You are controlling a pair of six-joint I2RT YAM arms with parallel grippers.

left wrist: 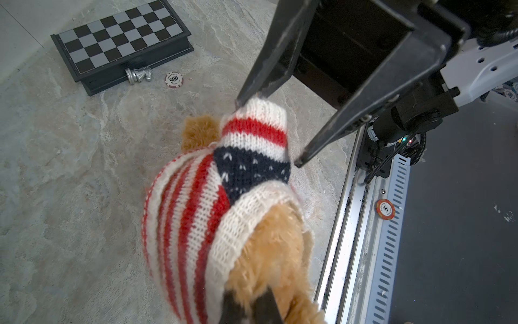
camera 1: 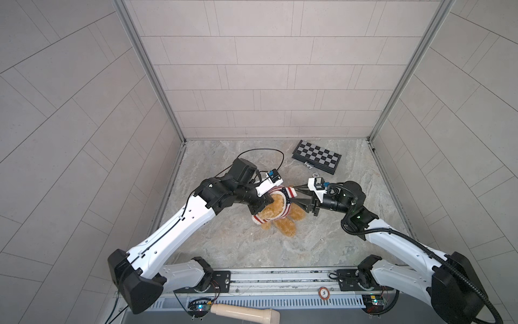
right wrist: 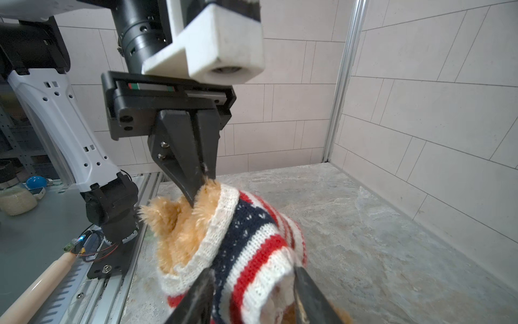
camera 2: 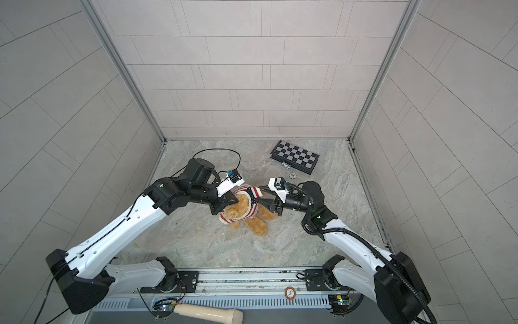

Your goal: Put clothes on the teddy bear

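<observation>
The golden-tan teddy bear (camera 1: 283,227) (camera 2: 258,224) lies on the marble floor with a red, white and navy knit sweater (camera 1: 283,207) (left wrist: 196,213) (right wrist: 252,241) around its body. Its head pokes out of the white collar (right wrist: 215,232). My left gripper (camera 1: 265,203) (camera 2: 231,202) (left wrist: 252,308) (right wrist: 200,182) is shut on the bear's fur at the head, just beside the collar. My right gripper (camera 1: 294,194) (camera 2: 259,195) (left wrist: 270,131) (right wrist: 252,283) stands open, with one jaw on each side of a striped sleeve (left wrist: 256,126).
A folded chessboard box (camera 1: 316,160) (left wrist: 120,42) lies at the back right, with a silver chess piece (left wrist: 138,75) and a poker chip (left wrist: 173,80) in front of it. Another chip (camera 1: 323,293) sits on the front rail, beside a wooden handle (camera 1: 244,312). Tiled walls enclose three sides.
</observation>
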